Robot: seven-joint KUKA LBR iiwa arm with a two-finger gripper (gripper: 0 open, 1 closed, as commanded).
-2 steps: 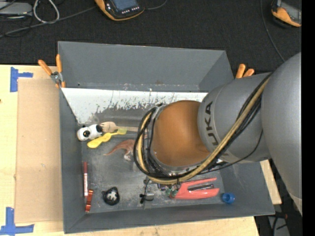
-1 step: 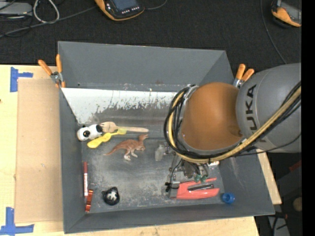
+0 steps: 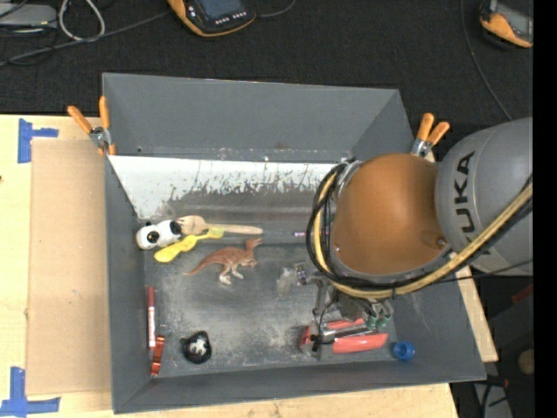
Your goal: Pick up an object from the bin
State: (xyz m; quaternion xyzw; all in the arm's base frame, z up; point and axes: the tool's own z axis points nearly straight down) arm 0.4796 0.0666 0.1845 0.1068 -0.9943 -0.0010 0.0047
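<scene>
Hanging low in the near right corner of the bin (image 3: 244,129), the gripper (image 3: 335,327) is just over a long red thing (image 3: 361,341) beside a little blue cap (image 3: 402,350). Open or closed, I cannot tell. This looks like the grabbing step; next it needs a firm squeeze, then a lift.

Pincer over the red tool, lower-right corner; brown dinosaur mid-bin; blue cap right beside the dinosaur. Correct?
No. The camera view shows the blue cap in the lower-right corner, just right of the red tool, far from the brown dinosaur. Pincer and dinosaur are as stated.
</scene>
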